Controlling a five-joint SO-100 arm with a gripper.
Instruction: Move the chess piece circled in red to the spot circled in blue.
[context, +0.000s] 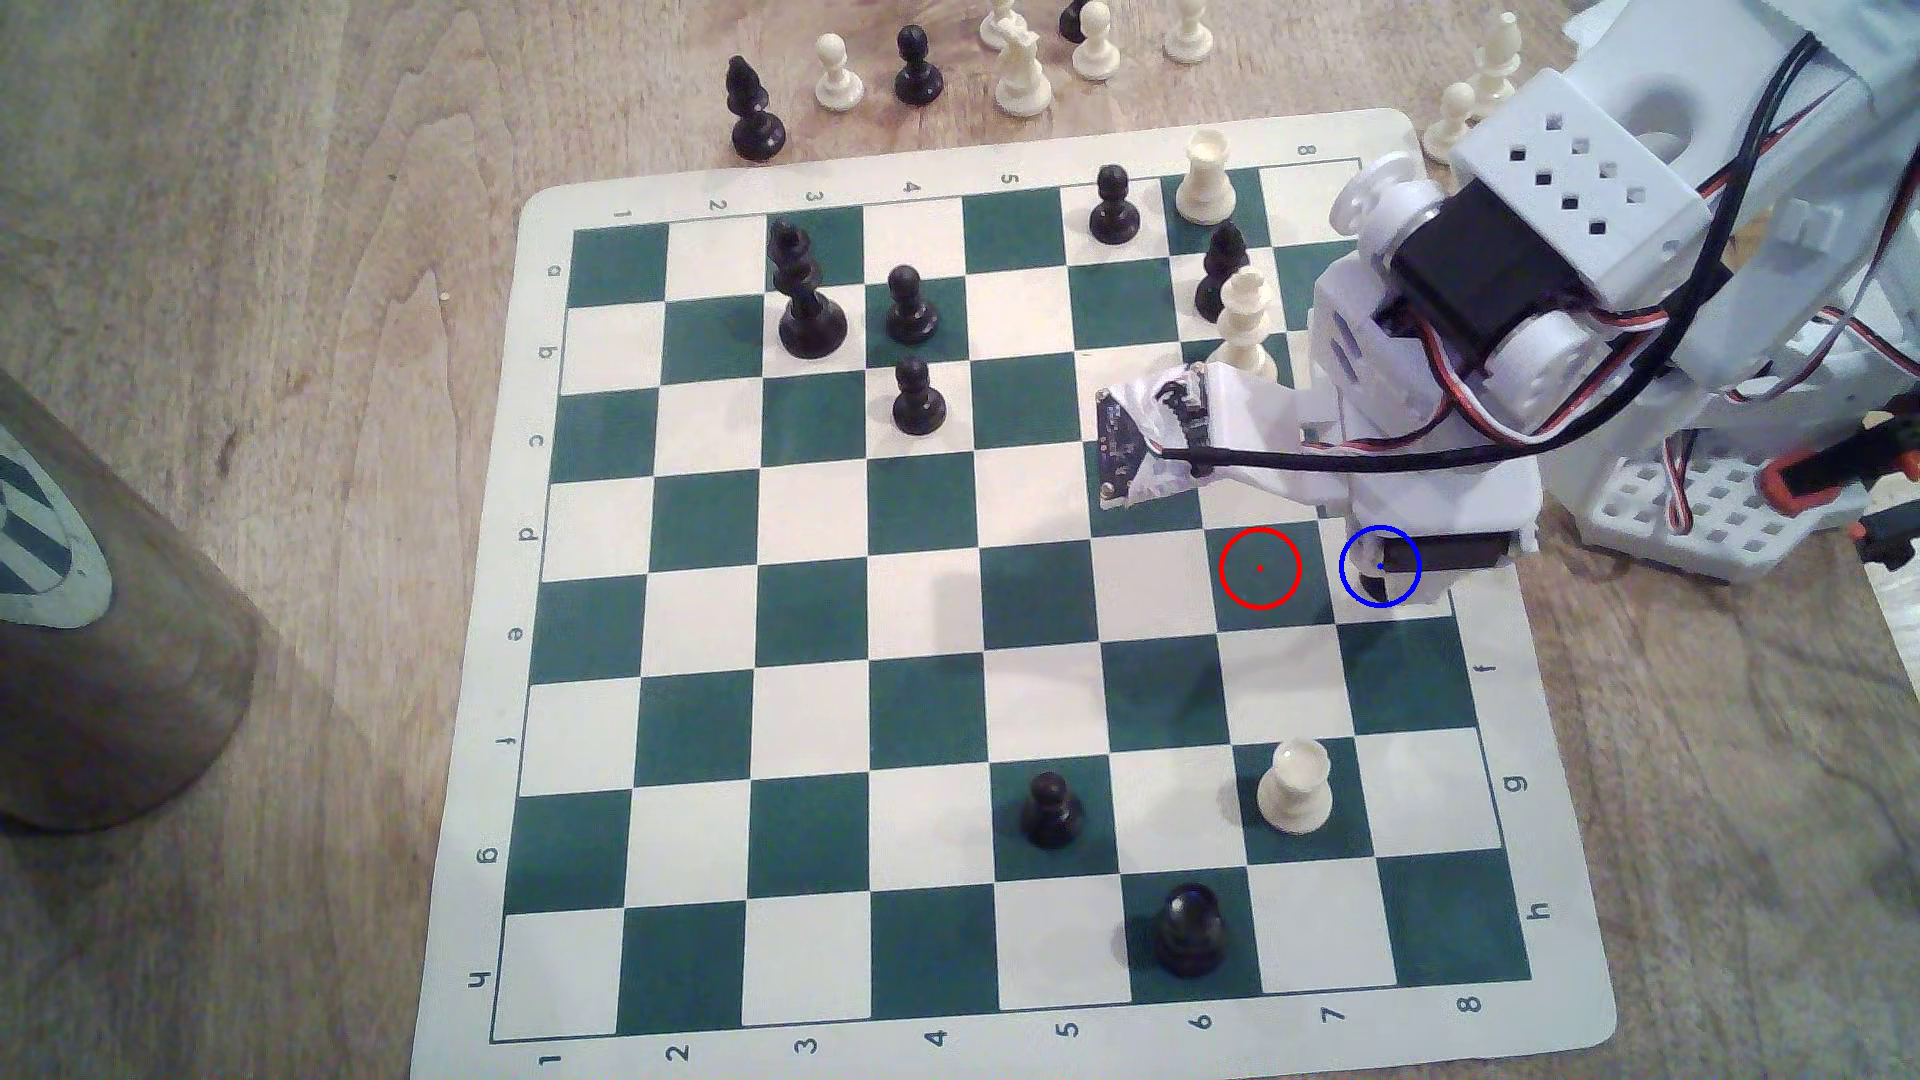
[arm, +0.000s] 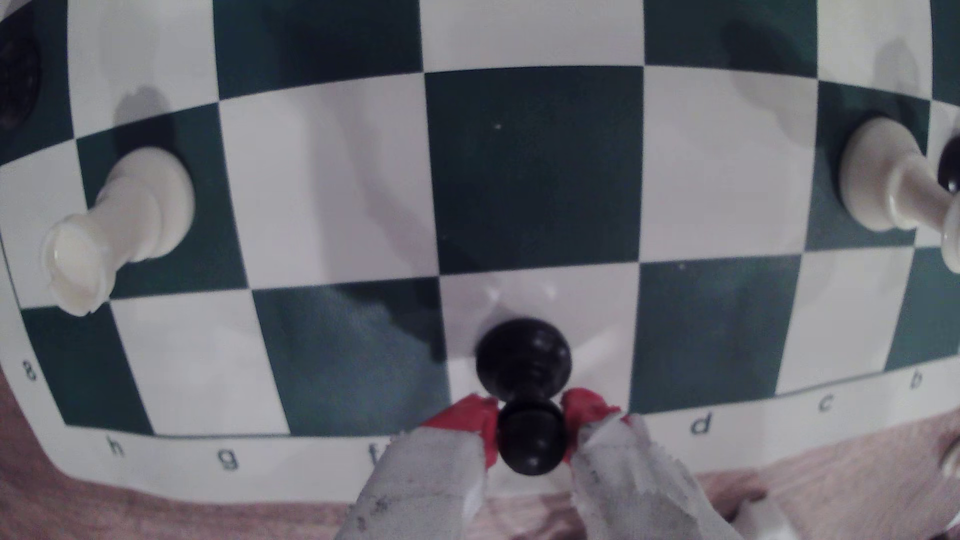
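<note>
My gripper (arm: 530, 423) pinched the black pawn (arm: 523, 358) at its neck so its base sat squarely on the blue-ringed cream square (context: 1361, 592), right of the vacated red-ringed green square (context: 1259, 568) in the exterior view.

Blue-ringed spot (context: 1363, 594) mostly under the arm (context: 1434, 488)

A pale wooden table (context: 312, 208) with swirling grain is filling the exterior view, soft light falling on it from above and casting faint shadows. At the exterior view's left edge a blurred brown cylinder (context: 94, 623) is standing on the wood, its foot shaded.
</note>
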